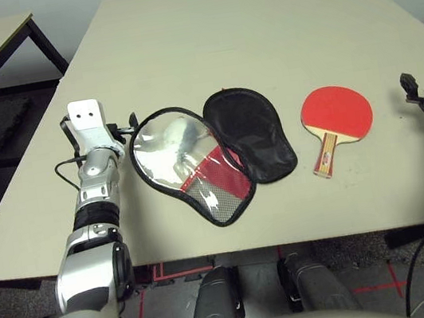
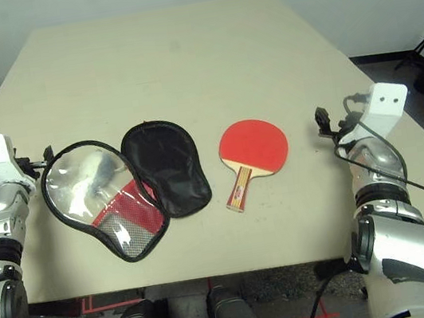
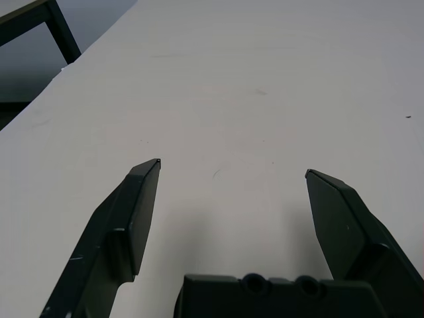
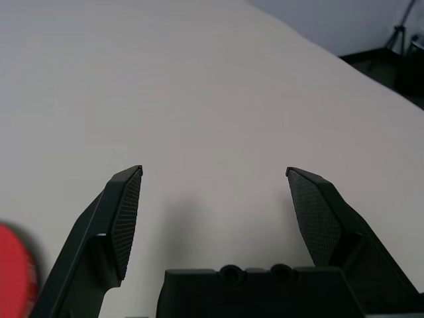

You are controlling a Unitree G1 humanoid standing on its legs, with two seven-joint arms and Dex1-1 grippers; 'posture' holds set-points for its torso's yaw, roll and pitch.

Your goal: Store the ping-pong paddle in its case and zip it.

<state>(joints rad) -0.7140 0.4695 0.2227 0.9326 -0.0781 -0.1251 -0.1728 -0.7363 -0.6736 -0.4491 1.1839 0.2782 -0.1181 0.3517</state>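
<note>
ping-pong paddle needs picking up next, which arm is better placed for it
Right, probably. The ping-pong paddle lies on the table right of the opened case, nearer the right end effector, which is open and empty. The left end effector sits beside the case, which lies between it and the paddle.

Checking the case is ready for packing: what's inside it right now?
Nothing: the case lies unzipped and spread flat, black lining bare. The paddle lies apart on the table. Whatever's beneath the case is covered.
</note>
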